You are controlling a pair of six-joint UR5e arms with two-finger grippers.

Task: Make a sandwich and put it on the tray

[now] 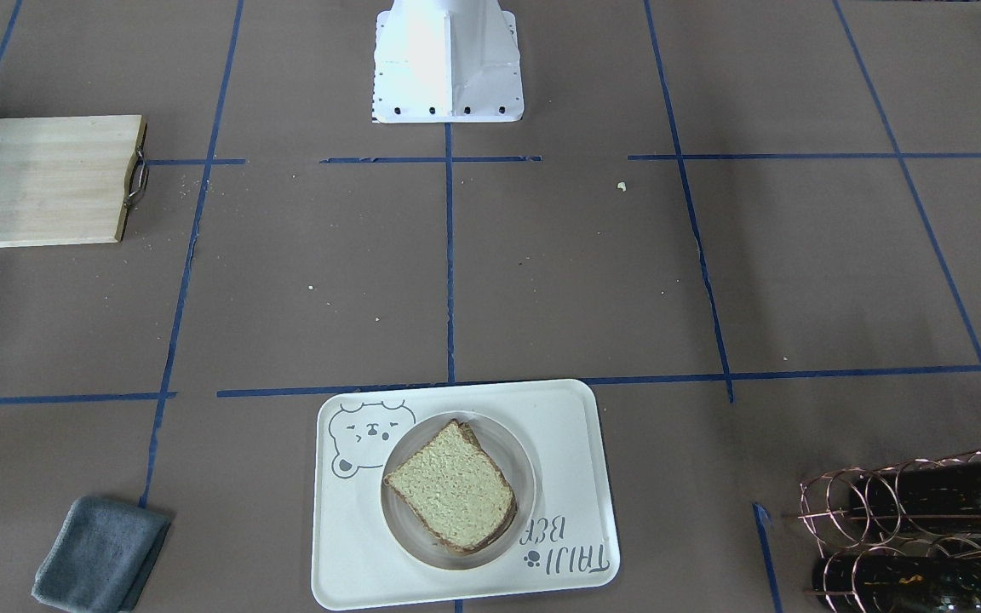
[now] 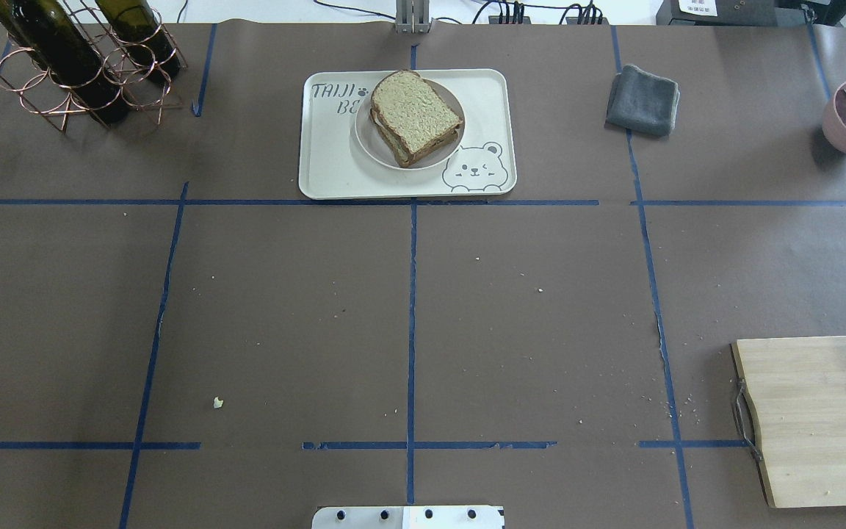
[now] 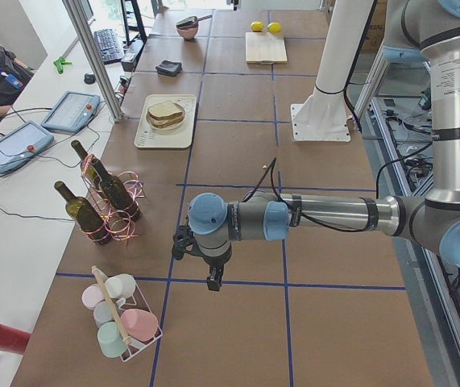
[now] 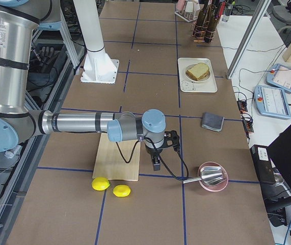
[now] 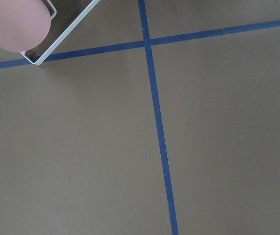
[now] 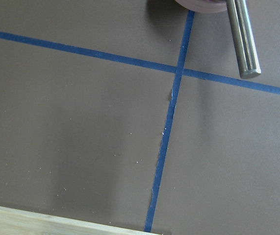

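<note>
Nearest the robot, the left gripper (image 3: 213,280) and right gripper (image 4: 156,163) hang over bare table, open or closed I cannot tell, and should steer clear of the seemingly finished sandwich (image 2: 416,116) — on a round dish (image 2: 364,141) on the far tray (image 2: 327,175) — lettered "TAIJI", then a half-hidden "BE".

The sandwich (image 2: 416,116) (tan slices stacked) lies flat on a dish (image 2: 366,143) — amid the cream bear-printed tray (image 2: 327,165).
</note>
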